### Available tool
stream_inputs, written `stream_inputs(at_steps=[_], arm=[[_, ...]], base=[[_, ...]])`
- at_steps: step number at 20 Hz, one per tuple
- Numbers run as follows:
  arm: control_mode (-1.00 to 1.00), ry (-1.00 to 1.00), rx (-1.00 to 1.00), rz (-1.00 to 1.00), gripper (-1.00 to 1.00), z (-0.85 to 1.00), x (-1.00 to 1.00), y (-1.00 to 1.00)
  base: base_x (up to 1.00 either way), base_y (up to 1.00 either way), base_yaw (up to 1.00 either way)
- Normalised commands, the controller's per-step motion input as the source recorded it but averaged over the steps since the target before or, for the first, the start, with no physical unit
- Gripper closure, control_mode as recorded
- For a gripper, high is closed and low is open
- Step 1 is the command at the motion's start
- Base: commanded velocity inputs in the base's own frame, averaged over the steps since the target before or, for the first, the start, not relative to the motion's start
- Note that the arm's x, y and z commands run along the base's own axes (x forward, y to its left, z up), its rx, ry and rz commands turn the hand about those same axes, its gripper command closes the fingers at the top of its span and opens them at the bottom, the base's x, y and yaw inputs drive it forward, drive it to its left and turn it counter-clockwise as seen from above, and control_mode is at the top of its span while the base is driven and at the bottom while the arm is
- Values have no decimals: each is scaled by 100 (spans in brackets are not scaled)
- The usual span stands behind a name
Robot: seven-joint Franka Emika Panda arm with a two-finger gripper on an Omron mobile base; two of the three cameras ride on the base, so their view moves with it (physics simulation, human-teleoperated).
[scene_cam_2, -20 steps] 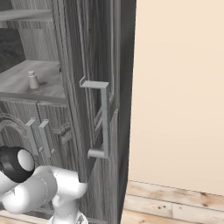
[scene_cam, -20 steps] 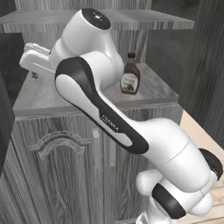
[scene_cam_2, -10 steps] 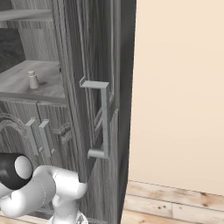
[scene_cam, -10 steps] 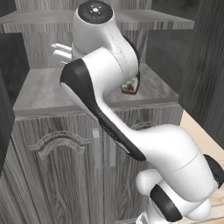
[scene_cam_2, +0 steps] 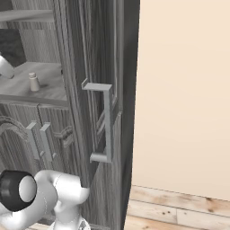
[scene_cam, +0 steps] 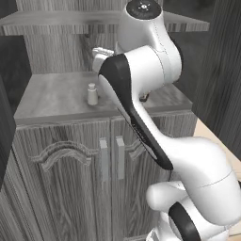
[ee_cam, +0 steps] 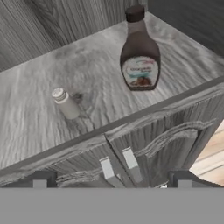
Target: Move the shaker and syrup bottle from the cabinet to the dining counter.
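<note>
Shaker (scene_cam: 92,94) in my left base view: one, upright on the cabinet (scene_cam: 56,99) shelf, nothing moved yet as I read it, both transfers remain. Right base view: same single shaker (scene_cam_2: 33,82) on the shelf, open cabinet door (scene_cam_2: 96,67) alongside. Hand view: my gripper (ee_cam: 111,180) is spread wide, empty, short of the shelf edge; one shaker (ee_cam: 65,103) ahead-left, one syrup bottle (ee_cam: 139,52) ahead-right and further in, well apart.

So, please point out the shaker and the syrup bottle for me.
shaker (ee_cam: 66,105), hand view, on its grey body.
syrup bottle (ee_cam: 140,72), hand view, on its label.
</note>
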Motion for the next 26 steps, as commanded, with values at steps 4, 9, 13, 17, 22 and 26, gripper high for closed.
stream_inputs(at_steps=[4,9,13,17,22,26], arm=[[-100,0,-4,5,-100,-49,0,-41],[-100,4,-7,9,-100,-52,7,-2],[-100,16,-7,9,-100,-25,31,13],[-100,21,-6,5,-100,-3,56,24],[-100,16,-7,4,-100,0,50,36],[-100,1,-6,5,-100,0,21,34]], base=[[0,0,0],[0,0,0],[0,0,0],[0,0,0],[0,0,0],[0,0,0]])
